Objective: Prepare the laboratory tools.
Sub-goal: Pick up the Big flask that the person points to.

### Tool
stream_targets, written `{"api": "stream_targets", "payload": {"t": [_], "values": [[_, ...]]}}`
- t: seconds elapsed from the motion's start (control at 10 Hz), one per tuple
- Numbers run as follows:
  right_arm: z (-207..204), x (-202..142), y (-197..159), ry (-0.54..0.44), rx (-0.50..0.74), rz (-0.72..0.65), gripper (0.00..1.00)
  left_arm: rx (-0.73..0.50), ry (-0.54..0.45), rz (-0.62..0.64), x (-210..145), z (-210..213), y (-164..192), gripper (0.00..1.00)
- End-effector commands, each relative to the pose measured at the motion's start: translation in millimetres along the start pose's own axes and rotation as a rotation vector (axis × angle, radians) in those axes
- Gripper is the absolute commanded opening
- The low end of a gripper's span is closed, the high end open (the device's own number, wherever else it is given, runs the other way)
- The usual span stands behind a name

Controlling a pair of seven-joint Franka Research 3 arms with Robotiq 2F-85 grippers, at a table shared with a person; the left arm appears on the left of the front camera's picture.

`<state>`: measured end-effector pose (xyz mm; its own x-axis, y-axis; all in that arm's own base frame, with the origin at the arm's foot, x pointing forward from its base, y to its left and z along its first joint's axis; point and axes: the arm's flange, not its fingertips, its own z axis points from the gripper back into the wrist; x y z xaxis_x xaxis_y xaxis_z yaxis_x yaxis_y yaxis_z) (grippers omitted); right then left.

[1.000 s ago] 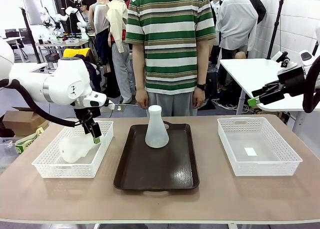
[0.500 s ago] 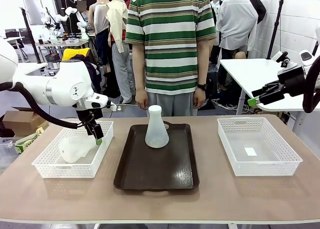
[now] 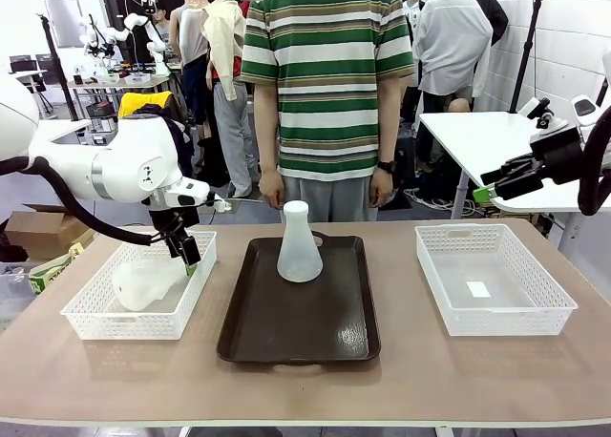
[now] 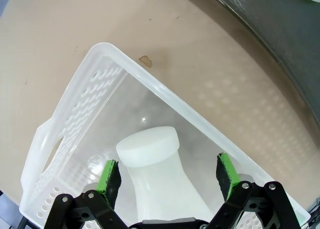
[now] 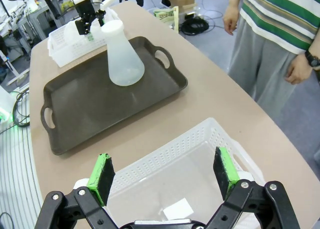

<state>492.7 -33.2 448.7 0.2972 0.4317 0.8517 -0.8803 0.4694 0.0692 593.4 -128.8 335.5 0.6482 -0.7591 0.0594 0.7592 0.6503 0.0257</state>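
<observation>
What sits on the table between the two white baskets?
A dark tray with one upright flask on it, seen in the front view.

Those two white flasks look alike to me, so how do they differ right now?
The flask on the tray stands upright on the dark brown tray; the flask in the basket lies on its side in the left white basket. The tray flask stands free, while the left pincer straddles the basket flask's neck, open. Both are frosted white and conical with narrow necks.
</observation>
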Motion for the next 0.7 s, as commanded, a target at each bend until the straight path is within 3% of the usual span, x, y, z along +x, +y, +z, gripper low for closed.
{"api": "stream_targets", "payload": {"t": [0.0,0.1,0.2,0.5,0.6], "values": [[-1.1,-0.1,-0.2,0.003,-0.007,-0.001,1.00,0.011,0.017,-0.017,4.7,-2.0,5.3,1.00],[-1.1,-0.1,-0.2,0.003,-0.007,-0.001,1.00,0.016,0.036,-0.022,4.7,-4.0,6.5,0.96],[-1.1,-0.1,-0.2,0.003,-0.007,-0.001,1.00,0.021,0.042,-0.022,4.4,-4.6,7.0,0.85],[-1.1,-0.1,-0.2,0.003,-0.007,-0.001,1.00,0.014,0.028,-0.017,2.8,-5.3,9.5,0.48],[-1.1,-0.1,-0.2,0.003,-0.007,-0.001,1.00,0.018,0.028,-0.016,2.7,-4.6,10.3,0.29]]}}
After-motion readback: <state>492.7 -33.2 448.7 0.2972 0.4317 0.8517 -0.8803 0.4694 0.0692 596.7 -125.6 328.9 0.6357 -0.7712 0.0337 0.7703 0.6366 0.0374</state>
